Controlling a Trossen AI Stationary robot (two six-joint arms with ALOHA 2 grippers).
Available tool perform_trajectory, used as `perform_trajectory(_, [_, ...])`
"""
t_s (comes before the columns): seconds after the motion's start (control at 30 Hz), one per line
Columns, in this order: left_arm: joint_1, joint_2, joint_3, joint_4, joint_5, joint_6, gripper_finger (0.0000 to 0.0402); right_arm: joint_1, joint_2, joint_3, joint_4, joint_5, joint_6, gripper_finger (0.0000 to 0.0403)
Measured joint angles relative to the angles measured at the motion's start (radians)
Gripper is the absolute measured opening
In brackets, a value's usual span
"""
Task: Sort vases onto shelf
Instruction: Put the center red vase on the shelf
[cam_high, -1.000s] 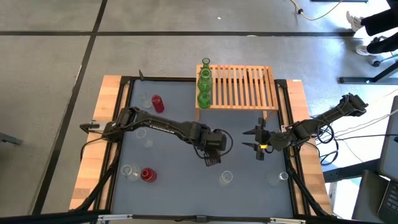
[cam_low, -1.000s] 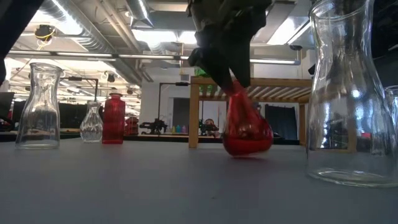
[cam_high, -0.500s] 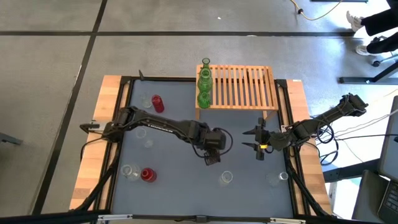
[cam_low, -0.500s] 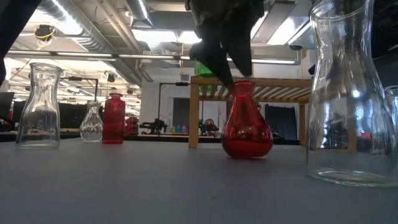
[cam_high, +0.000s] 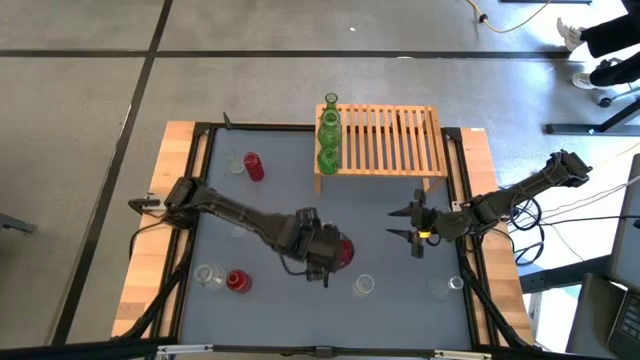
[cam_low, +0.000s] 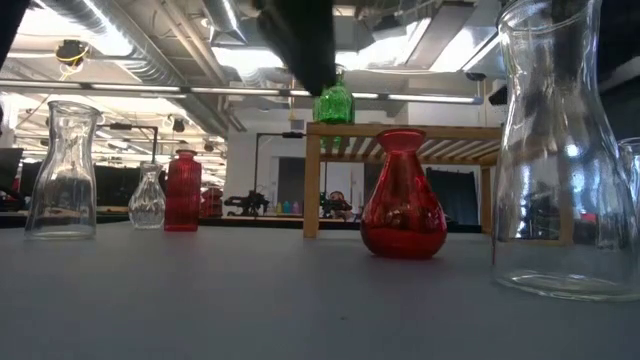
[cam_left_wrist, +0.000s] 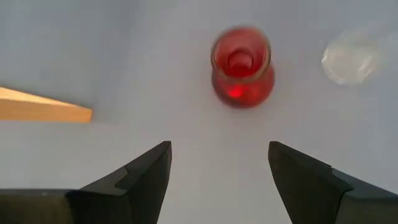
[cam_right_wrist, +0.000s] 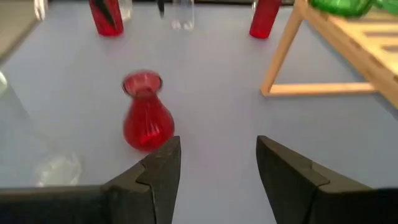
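A squat red vase (cam_high: 346, 250) (cam_low: 403, 195) stands upright on its base on the grey table, mid-table toward the near edge. My left gripper (cam_high: 328, 253) (cam_left_wrist: 217, 146) is open, raised just to the vase's left and clear of the red vase (cam_left_wrist: 241, 65). My right gripper (cam_high: 398, 223) (cam_right_wrist: 217, 146) hovers open near the table's right side, pointing left at the red vase (cam_right_wrist: 146, 115). The slatted wooden shelf (cam_high: 385, 140) stands at the far edge, with three green vases (cam_high: 328, 130) on its left end.
A red vase (cam_high: 254, 167) and a clear vase (cam_high: 236, 163) stand far left. Another red vase (cam_high: 237, 282) and a clear vase (cam_high: 208, 274) stand near left. Clear vases (cam_high: 364, 286) (cam_high: 438, 290) stand along the near edge. Bare table lies between the grippers and the shelf.
My left gripper set the tilted red vase upright on the table and let go of its neck. It then rose and drew back toward the table's near left. The vase stayed standing where it was set down.
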Motion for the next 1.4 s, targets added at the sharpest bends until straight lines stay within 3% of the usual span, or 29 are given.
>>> perform_trajectory(0.17, [-0.035, -0.020, -0.171, 0.077, -0.137, -0.022, 0.0261, 0.000, 0.000, 0.000, 0.113, -0.035, 0.001, 0.0195])
perform_trajectory(0.3, [-0.041, -0.141, -0.402, 0.219, -0.231, -0.109, 0.0261, 0.000, 0.000, 0.000, 0.168, -0.045, -0.005, 0.0195])
perform_trajectory(0.57, [-0.044, -0.418, -0.911, 1.005, -0.243, -0.035, 0.0261, -0.005, 0.024, 0.000, 0.296, -0.033, -0.031, 0.0195])
perform_trajectory(0.8, [-0.036, -0.394, -1.145, 1.670, -0.188, 0.115, 0.0261, -0.091, 0.155, 0.002, 0.401, -0.107, -0.038, 0.0195])
perform_trajectory(1.03, [-0.025, -0.364, -1.170, 1.753, -0.109, 0.138, 0.0261, -0.185, 0.323, 0.001, 0.458, -0.226, 0.024, 0.0210])
perform_trajectory(1.13, [-0.026, -0.364, -1.170, 1.750, -0.095, 0.135, 0.0261, -0.199, 0.382, 0.002, 0.532, -0.297, 0.019, 0.0244])
perform_trajectory(1.4, [-0.026, -0.364, -1.169, 1.745, -0.055, 0.131, 0.0261, -0.197, 0.444, 0.002, 0.575, -0.307, -0.005, 0.0342])
